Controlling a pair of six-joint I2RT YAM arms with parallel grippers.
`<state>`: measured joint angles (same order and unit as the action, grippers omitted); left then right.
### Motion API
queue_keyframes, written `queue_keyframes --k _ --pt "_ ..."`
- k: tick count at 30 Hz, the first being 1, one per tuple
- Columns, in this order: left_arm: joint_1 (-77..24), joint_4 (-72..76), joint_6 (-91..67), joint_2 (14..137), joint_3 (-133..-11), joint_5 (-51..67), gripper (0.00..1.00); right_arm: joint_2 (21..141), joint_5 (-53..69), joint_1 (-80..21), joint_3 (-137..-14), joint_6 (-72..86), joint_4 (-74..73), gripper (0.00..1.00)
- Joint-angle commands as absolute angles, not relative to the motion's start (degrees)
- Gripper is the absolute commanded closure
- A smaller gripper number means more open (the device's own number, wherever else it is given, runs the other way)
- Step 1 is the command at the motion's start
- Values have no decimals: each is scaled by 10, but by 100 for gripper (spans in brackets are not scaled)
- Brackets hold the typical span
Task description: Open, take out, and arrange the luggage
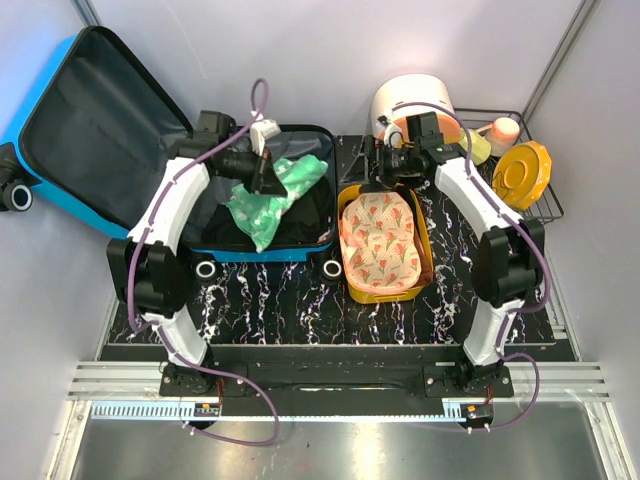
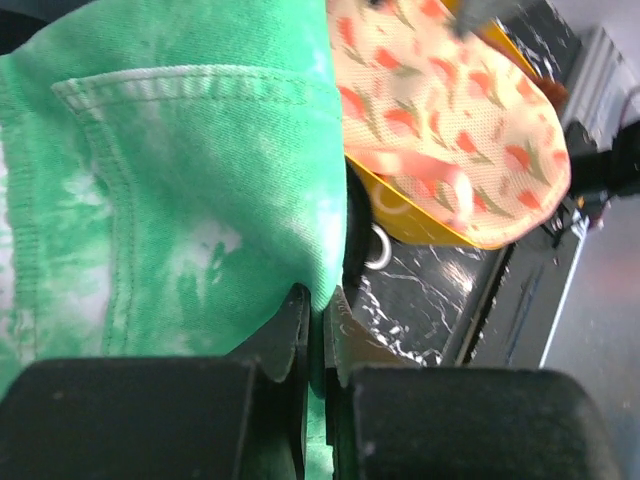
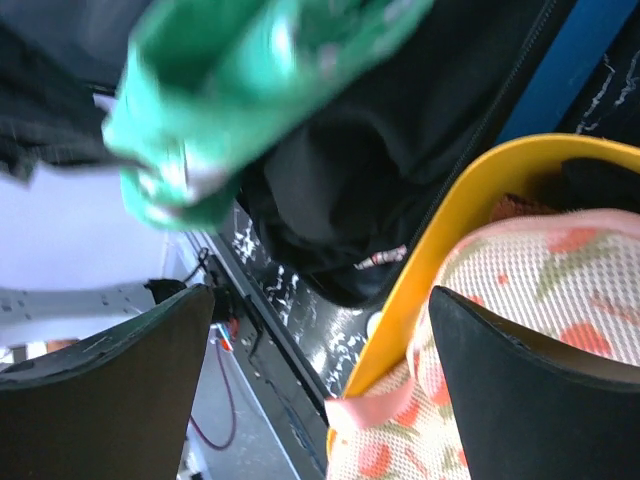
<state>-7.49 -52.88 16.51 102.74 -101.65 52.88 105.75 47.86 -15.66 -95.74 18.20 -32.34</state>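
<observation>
on the table (image 1: 260, 300), left side: luggage (image 1: 95, 120), lid thrown back to the left, base lying flat just beside the basin (image 1: 385, 296). in the base: black garment (image 1: 305, 225) and green garment (image 1: 265, 210), the latter hanging from the left gripper (image 2: 315, 310), clamped together on its edge above the base. right gripper (image 3: 320, 295): fingers wide apart, over the basin's left rim and the floral cloth (image 1: 380, 240) inside. behind the basin: white-and-orange box (image 1: 410, 95), wire rack (image 1: 548, 205).
</observation>
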Motion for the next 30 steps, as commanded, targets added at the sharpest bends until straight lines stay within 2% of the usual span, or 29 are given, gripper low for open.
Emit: queue_keyframes --k 1,6,16,25,30 --pt "-126 -490 203 926 -945 600 100 1095 456 -181 -1027 302 -272 1" --pt "-163 -498 243 886 -891 579 100 1128 452 -213 -1062 341 -272 0" --pt "-199 -501 277 865 -869 554 100 1171 502 -254 -1070 346 -321 0" --pt "-202 -499 306 860 -846 541 100 1164 525 -248 -1078 398 -308 0" --pt "-201 -504 313 862 -845 536 100 1117 513 -199 -1045 390 -304 0"
